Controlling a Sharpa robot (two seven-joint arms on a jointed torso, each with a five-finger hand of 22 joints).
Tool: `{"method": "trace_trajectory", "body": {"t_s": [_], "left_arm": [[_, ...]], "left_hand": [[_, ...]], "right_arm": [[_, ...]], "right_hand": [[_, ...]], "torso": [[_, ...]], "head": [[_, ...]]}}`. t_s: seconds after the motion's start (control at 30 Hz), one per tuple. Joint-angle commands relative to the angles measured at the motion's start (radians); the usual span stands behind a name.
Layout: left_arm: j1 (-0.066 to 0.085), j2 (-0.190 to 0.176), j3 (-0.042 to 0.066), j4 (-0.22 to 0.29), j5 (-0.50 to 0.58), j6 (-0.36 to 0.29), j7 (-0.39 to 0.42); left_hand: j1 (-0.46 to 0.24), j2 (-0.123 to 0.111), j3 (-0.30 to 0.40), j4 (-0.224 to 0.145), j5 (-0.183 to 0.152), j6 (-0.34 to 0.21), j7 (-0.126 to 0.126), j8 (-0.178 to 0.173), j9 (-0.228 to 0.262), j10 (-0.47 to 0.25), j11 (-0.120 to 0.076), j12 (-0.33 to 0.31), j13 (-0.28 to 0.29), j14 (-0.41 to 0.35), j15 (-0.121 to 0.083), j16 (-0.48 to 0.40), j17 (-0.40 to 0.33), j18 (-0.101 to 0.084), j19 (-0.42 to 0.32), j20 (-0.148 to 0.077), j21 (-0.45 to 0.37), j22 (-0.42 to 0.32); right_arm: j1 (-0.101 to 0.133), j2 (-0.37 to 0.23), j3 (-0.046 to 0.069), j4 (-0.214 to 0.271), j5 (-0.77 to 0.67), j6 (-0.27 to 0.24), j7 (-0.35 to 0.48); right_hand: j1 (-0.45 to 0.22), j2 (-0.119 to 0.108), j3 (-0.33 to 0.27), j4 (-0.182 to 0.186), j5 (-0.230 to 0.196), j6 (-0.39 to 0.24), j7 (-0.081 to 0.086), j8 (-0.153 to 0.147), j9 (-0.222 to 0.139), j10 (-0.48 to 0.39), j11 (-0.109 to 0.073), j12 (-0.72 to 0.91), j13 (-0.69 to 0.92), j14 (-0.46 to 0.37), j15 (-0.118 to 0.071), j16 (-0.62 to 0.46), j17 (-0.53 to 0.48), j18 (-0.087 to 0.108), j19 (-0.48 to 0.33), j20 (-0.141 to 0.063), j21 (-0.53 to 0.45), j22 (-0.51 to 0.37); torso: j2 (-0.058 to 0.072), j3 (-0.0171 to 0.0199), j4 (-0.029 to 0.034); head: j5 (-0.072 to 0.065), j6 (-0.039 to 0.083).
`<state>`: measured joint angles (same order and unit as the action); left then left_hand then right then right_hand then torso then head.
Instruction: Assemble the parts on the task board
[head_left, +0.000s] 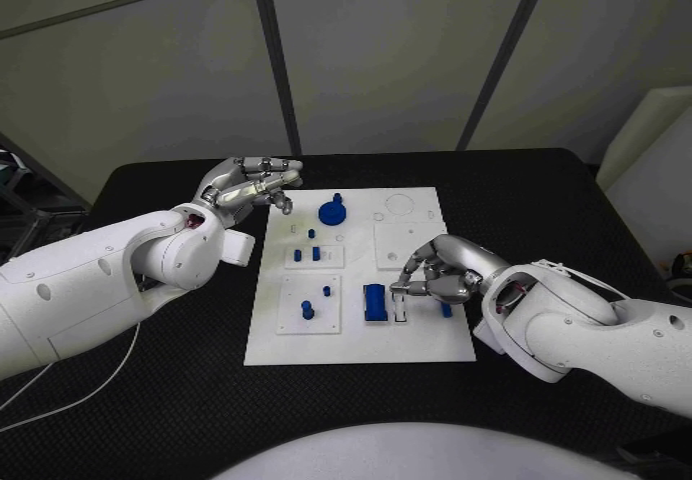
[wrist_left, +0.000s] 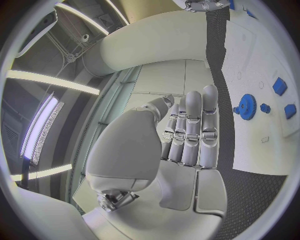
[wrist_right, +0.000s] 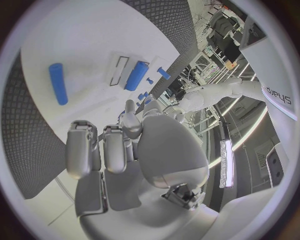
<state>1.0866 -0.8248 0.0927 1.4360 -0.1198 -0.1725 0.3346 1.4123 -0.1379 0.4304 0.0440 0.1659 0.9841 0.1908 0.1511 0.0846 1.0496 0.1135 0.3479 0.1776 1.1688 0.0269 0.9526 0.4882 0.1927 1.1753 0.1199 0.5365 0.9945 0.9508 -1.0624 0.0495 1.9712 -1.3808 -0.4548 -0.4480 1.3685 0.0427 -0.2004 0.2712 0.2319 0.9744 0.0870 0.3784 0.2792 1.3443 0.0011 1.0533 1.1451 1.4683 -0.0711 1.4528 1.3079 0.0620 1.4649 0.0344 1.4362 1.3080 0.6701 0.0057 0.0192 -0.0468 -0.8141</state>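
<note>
Board: the white rectangular task board (head_left: 361, 340) lies mid-table on the black textured table (head_left: 173, 400).
Left hand: the silver left hand (head_left: 253, 185) hovers over the board's far left corner, fingers straight and side by side, holding nothing.
Right hand: the silver right hand (head_left: 440, 270) hangs over the board's right side, fingers curled in; whether they grip anything, I cannot tell.
Parts: a blue toothed gear (head_left: 333, 211) sits near the far edge; a blue block (head_left: 375, 302) lies flat just beside the right hand's fingertips; a blue cylinder (wrist_right: 57, 83) lies flat on the board; small blue pegs (head_left: 306, 254) stand mid-left.
</note>
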Motion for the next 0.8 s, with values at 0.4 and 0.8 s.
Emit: {"method": "trace_trajectory", "body": {"t_s": [0.4,0.8], "left_arm": [[0.001,-0.005,0.0,0.006,0.002,0.016,0.002],[-0.001,-0.005,0.0,0.006,0.002,0.018,0.003]], "left_hand": [[0.003,0.008,-0.002,-0.001,0.007,-0.007,-0.001,0.007,-0.001,-0.007,-0.003,0.003,0.001,-0.007,0.0,-0.002,-0.002,-0.01,-0.005,0.002,-0.004,-0.001],[0.003,0.008,-0.003,-0.001,0.006,-0.008,0.0,0.007,-0.002,-0.008,-0.002,0.004,0.001,-0.008,0.0,-0.001,-0.002,-0.01,-0.005,0.002,-0.004,-0.001]], "right_arm": [[0.001,-0.109,0.007,-0.034,-0.088,0.088,-0.035],[-0.007,-0.116,0.005,-0.03,-0.168,0.166,-0.088]], "right_hand": [[0.019,0.004,-0.028,0.006,0.014,0.027,0.006,-0.074,-0.028,-0.001,0.011,-0.036,-0.02,0.061,0.014,-0.003,0.042,-0.016,0.01,0.018,0.0,0.073],[0.004,-0.017,-0.061,0.015,0.024,0.06,0.0,-0.092,-0.03,0.005,0.006,-0.043,-0.02,0.061,0.01,-0.003,0.043,-0.016,0.01,0.016,-0.001,0.072]], "torso": [[0.0,-0.0045,-0.0101],[-0.001,-0.0063,-0.007]], "head": [[-0.044,0.009],[-0.065,0.008]]}}
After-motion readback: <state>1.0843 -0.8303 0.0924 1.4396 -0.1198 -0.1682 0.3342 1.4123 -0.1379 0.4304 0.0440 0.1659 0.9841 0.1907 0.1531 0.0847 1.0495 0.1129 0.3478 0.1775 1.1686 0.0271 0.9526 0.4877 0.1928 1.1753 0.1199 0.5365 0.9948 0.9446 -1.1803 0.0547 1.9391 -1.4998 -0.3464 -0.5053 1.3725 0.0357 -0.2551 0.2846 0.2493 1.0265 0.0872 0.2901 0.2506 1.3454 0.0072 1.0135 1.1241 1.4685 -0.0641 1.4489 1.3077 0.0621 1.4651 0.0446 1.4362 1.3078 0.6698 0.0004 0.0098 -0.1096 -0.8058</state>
